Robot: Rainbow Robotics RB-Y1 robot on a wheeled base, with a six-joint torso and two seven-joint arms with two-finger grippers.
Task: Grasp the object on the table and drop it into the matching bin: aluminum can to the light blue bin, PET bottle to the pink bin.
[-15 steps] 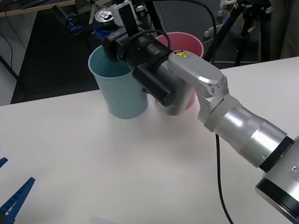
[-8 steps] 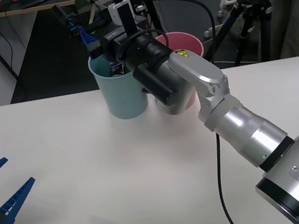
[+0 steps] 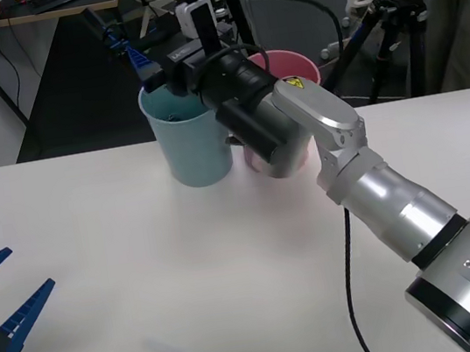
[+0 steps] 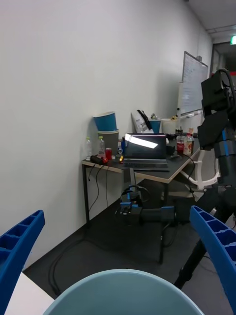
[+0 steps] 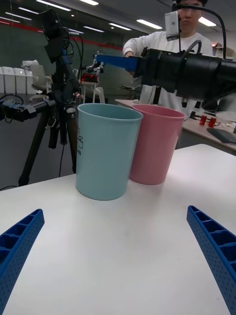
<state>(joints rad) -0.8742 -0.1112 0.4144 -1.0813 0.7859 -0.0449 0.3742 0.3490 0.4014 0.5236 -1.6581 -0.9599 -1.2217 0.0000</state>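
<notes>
Across the front view, the white table (image 3: 143, 269) takes up most of the near ground. The right arm reaches from 5 o'clock up toward 12. At the table's far edge, at about 12 o'clock, the light blue bin (image 3: 192, 151) and the pink bin (image 3: 294, 65) stand upright and touching, the pink one at 3 o'clock of the blue, partly behind the arm.

The right gripper (image 3: 143, 66) hangs just above the blue bin's rim, toward its 11 o'clock side. In the right wrist view its blue fingers (image 4: 19, 246) are spread wide with nothing between them, over the bin's round rim (image 4: 123, 288).

The left gripper (image 3: 16, 279) is held high over the table at 8 o'clock, well apart from both bins, fingers also spread and empty.

A small dark patch (image 3: 174, 114) sits inside the blue bin's mouth, directly below the right gripper; it is too small to tell whether it is the aluminum can.
</notes>
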